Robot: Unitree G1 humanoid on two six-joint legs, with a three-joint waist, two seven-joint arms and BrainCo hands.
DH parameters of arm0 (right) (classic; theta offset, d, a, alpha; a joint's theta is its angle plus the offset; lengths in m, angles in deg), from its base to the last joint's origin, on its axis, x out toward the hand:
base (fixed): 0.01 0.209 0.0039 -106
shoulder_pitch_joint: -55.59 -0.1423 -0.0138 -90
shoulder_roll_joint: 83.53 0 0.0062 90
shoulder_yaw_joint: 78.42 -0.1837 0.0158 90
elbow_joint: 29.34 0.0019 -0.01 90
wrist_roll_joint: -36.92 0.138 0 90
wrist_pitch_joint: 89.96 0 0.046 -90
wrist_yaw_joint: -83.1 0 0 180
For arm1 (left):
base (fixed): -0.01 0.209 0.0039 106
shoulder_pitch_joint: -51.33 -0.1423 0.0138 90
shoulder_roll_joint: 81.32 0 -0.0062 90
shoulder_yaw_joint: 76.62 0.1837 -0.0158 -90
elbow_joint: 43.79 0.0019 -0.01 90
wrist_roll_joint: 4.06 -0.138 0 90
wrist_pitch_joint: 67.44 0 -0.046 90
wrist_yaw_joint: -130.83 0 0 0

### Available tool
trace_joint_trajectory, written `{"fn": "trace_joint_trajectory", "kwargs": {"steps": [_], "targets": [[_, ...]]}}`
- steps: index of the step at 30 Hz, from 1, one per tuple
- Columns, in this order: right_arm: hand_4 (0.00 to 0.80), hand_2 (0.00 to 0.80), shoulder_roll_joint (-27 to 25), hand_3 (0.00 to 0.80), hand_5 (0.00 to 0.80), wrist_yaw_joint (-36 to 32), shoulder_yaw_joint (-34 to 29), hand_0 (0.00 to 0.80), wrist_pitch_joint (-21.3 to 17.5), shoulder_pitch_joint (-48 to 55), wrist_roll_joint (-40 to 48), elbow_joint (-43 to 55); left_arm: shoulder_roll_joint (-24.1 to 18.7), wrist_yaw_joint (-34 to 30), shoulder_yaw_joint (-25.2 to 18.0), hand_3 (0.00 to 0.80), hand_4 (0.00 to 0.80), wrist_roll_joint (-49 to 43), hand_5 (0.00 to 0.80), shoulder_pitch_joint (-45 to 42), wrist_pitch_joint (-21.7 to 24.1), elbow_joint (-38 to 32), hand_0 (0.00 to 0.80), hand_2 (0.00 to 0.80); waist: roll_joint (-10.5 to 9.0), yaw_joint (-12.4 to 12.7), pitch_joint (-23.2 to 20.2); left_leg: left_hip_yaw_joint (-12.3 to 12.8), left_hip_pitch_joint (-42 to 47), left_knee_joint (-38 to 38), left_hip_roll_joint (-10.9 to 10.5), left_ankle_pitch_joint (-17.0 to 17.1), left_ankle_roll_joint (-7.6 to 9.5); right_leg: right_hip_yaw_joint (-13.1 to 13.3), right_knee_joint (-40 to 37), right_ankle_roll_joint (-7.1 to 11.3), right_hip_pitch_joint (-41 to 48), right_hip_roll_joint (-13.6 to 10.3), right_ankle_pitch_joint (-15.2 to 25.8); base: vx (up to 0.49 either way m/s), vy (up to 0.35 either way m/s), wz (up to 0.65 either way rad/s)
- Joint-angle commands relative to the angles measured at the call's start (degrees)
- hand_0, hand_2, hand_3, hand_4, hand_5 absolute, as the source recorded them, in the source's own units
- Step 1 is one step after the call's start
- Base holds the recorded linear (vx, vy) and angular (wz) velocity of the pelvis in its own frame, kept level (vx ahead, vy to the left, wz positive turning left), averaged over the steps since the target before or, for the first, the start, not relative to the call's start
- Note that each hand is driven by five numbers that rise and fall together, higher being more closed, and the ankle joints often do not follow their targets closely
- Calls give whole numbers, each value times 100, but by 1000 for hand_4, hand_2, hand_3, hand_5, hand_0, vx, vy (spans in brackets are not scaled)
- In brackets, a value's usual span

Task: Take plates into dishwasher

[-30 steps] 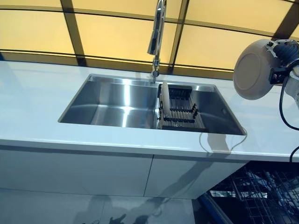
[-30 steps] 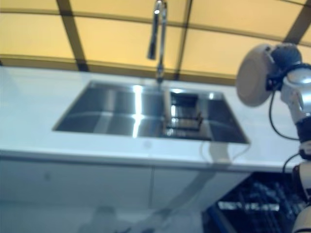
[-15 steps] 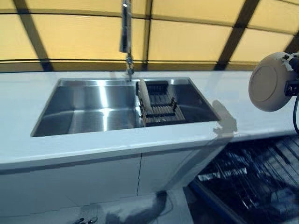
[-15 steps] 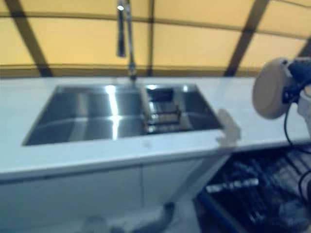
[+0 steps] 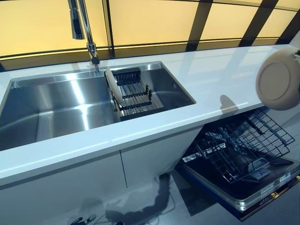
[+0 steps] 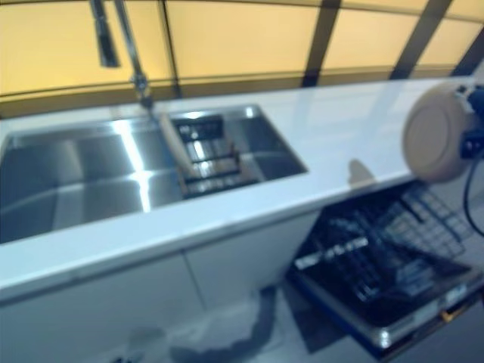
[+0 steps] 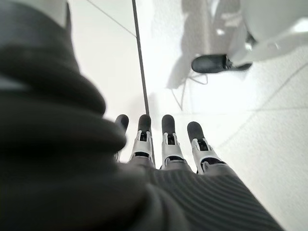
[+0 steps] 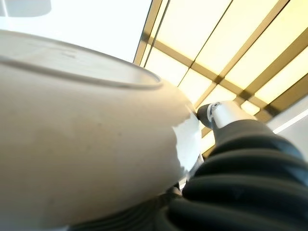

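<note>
My right hand (image 8: pixel 220 115) is shut on a beige plate (image 5: pixel 278 78), holding it upright in the air at the far right, above the open dishwasher. The plate fills the right wrist view (image 8: pixel 86 134), with the thumb over its rim. The dishwasher's wire rack (image 5: pixel 241 145) is pulled out over the lowered door (image 5: pixel 243 199) below the counter. A second beige plate (image 5: pixel 113 87) stands on edge in a dark dish rack (image 5: pixel 138 96) in the sink. My left hand (image 7: pixel 168 142) hangs over the floor, fingers straight and empty.
A steel sink (image 5: pixel 51 105) is set in the white counter (image 5: pixel 206 75), with a tall faucet (image 5: pixel 80 26) behind it. White cabinet doors (image 5: pixel 84 187) run below the counter. Yellow panels with dark frames stand behind.
The camera has swung right and down, so the sink has shifted left and the open dishwasher now shows in full. The plate stays in my right hand at the right edge.
</note>
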Motion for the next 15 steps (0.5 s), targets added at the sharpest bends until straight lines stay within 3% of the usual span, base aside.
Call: {"fn": "trace_joint_trajectory", "kwargs": {"steps": [1,15], "targets": [[800,800,-476,800,800,-84,-190,800,-155,-26,-107,163,-180,-10,265,0,0,-2,0,138,285,265,0,0,-25,34,-333,-43,258,-13,-265,-818,141,164,13,214,130,90,-279,-16,-7,6],[800,800,-449,800,800,-997,-872,800,-386,1319,-718,448,-269,-87,174,0,0,-14,0,215,341,467,0,0,10,-237,-301,0,318,-13,-229,-863,188,399,80,246,-24,133,-232,-10,-16,-3]]}}
